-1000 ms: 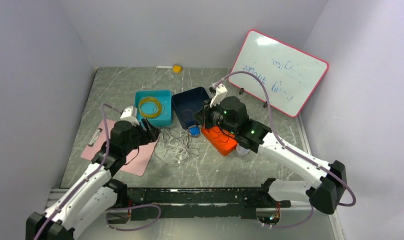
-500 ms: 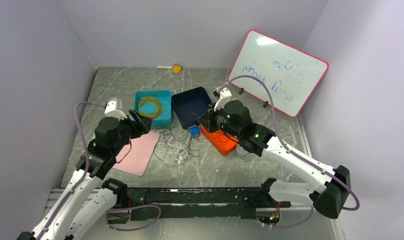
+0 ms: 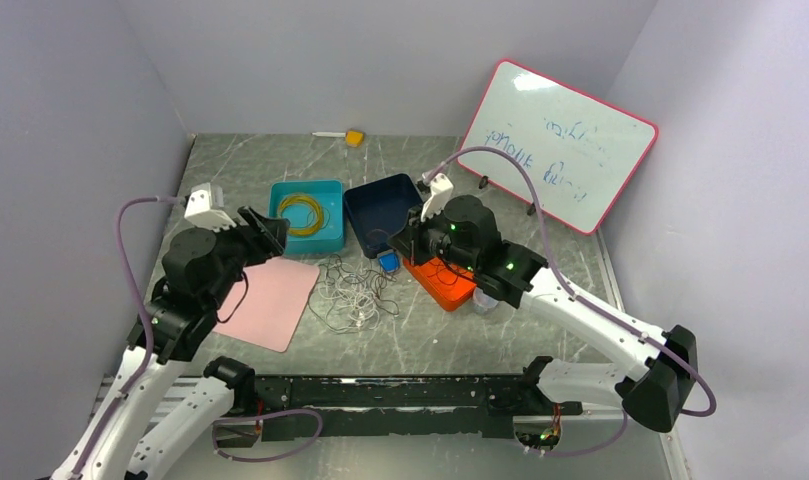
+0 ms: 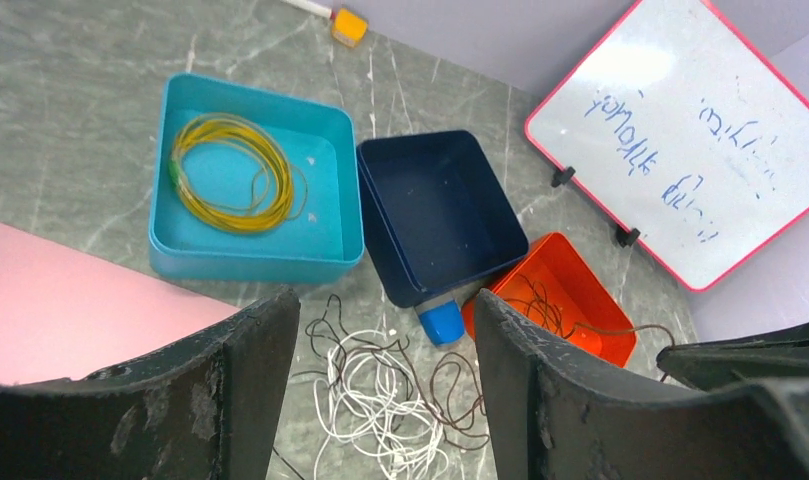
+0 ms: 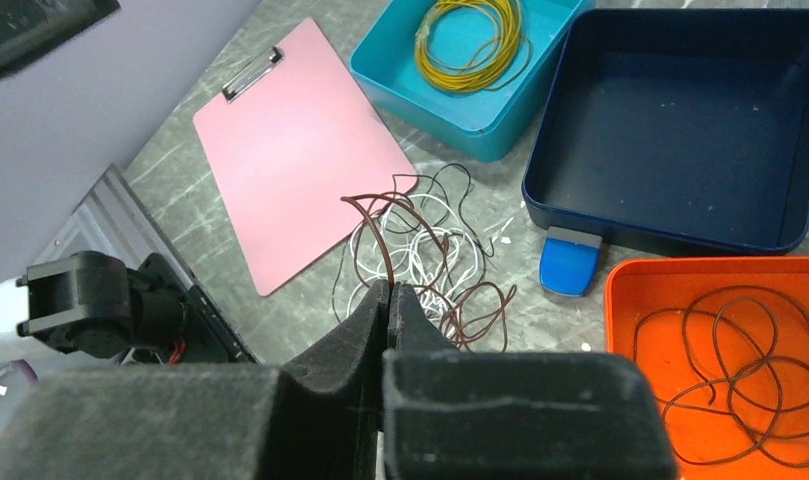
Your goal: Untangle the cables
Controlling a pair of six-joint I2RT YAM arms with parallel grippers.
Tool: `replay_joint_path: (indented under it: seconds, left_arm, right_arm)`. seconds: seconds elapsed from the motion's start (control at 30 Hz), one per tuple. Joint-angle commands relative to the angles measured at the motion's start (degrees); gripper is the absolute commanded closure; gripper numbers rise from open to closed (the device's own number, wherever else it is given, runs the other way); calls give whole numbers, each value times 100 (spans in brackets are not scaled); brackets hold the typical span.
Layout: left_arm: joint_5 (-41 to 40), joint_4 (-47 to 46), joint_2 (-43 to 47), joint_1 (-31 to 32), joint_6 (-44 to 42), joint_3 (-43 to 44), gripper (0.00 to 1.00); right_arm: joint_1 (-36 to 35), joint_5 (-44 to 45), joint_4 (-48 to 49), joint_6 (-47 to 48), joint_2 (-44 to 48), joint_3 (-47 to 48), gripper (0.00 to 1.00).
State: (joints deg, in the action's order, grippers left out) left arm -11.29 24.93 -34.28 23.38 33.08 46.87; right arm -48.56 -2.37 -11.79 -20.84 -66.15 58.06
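The cables [image 3: 355,298] lie in a loose tangle of thin white and dark brown-red wires on the table, between the pink clipboard and the orange tray. My right gripper [image 3: 398,243] hovers right of the tangle. In the right wrist view it [image 5: 388,290] is shut on a dark brown-red cable [image 5: 378,235] that rises from the tangle [image 5: 420,255]. My left gripper [image 3: 270,228] is open and empty, raised up and to the left of the tangle. In the left wrist view the tangle [image 4: 395,395] shows between its spread fingers [image 4: 250,380].
An orange tray [image 3: 458,296] holds another brown-red cable [image 5: 740,360]. A teal tray [image 3: 280,190] holds a yellow wire coil [image 3: 300,213]. A navy tray [image 3: 380,205], a blue object [image 3: 388,262], a pink clipboard [image 3: 275,300], a whiteboard [image 3: 560,145] and a yellow block [image 3: 354,137] are there too.
My left gripper has lifted and drawn back to the left, away from the tangle's edge. My right gripper has stayed shut by the orange tray, shifting slightly.
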Motion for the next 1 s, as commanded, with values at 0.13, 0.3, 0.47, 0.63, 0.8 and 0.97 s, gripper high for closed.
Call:
replay_joint_path:
  seconds: [0.13,0.3,0.47,0.63,0.8,0.97]
  left_arm:
    - [215,-575,-247,24,-941,472,31]
    - [724,-1007,-545,26,-1483,535,33]
    - [1181,-1408,-692,22,-1762,431,33]
    - [1731,-1579,-790,26,-2140,373,32]
    - [2122,-1772,-717,26,-2356,190,30]
    - [2158,-1534,-942,24,-2633,239,30]
  right_arm:
    - [15,-542,274,501,-161,-191,100]
    - [35,-568,226,773,-290,-98,100]
    - [47,-668,170,910,-344,-96,100]
    - [65,-870,117,1062,-251,-93,100]
    - [65,-937,-38,1143,-151,59,100]
    - [61,-1188,-165,1196,-123,125,100]
